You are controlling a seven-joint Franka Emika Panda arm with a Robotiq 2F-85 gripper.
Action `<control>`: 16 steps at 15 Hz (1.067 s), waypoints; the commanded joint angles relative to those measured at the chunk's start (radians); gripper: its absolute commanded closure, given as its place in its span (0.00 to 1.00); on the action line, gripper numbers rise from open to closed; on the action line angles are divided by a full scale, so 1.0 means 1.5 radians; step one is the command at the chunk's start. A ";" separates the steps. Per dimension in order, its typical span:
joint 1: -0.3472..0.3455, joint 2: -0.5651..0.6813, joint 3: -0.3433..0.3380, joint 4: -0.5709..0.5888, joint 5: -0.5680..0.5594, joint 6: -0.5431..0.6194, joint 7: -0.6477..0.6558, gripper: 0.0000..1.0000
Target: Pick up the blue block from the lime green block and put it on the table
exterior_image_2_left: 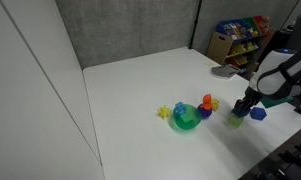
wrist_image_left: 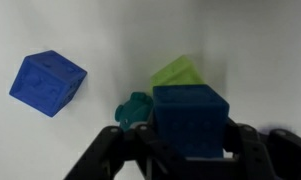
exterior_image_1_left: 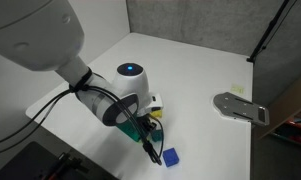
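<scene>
The gripper fills the bottom edge of the wrist view. Its two dark fingers stand on either side of the blue block and are closed to that cube's width, so they clasp it. The cube sits square between them, its top face towards the camera. Just beside its left face is a small teal animal-shaped toy, partly hidden behind the left finger. Beyond the blue block's far edge shows the lime green block, blurred and tilted. The blue cube overlaps its near side, and whether the two touch cannot be told from this view. Well apart to the left, a brighter royal-blue cube lies alone, turned at an angle on the white table. In an exterior view, the arm reaches down from the near corner. A flat grey metal piece lies farther along the tabletop. In an exterior view, a round green bowl-like toy sits near the gripper with an orange piece and a yellow piece beside it. A shelf of coloured packets stands past the table's far end.
</scene>
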 commanded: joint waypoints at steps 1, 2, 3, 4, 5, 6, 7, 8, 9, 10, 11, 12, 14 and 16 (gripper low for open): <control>-0.002 -0.029 -0.015 0.016 0.007 -0.019 0.015 0.72; 0.000 -0.026 -0.020 0.030 0.009 -0.026 0.023 0.72; 0.003 -0.023 -0.027 0.043 0.010 -0.031 0.032 0.72; 0.007 -0.013 -0.035 0.064 0.011 -0.040 0.046 0.72; 0.010 -0.007 -0.041 0.082 0.012 -0.051 0.058 0.72; 0.012 0.004 -0.047 0.105 0.013 -0.063 0.073 0.72; 0.017 0.014 -0.055 0.126 0.011 -0.076 0.089 0.72; 0.019 0.028 -0.060 0.150 0.010 -0.089 0.104 0.72; 0.021 0.040 -0.065 0.173 0.010 -0.101 0.118 0.72; 0.023 0.055 -0.070 0.196 0.010 -0.113 0.132 0.72; 0.020 0.070 -0.071 0.219 0.014 -0.126 0.140 0.72; 0.017 0.086 -0.070 0.241 0.017 -0.137 0.148 0.72; 0.010 0.118 -0.068 0.282 0.024 -0.154 0.159 0.72; 0.002 0.150 -0.065 0.319 0.036 -0.161 0.162 0.72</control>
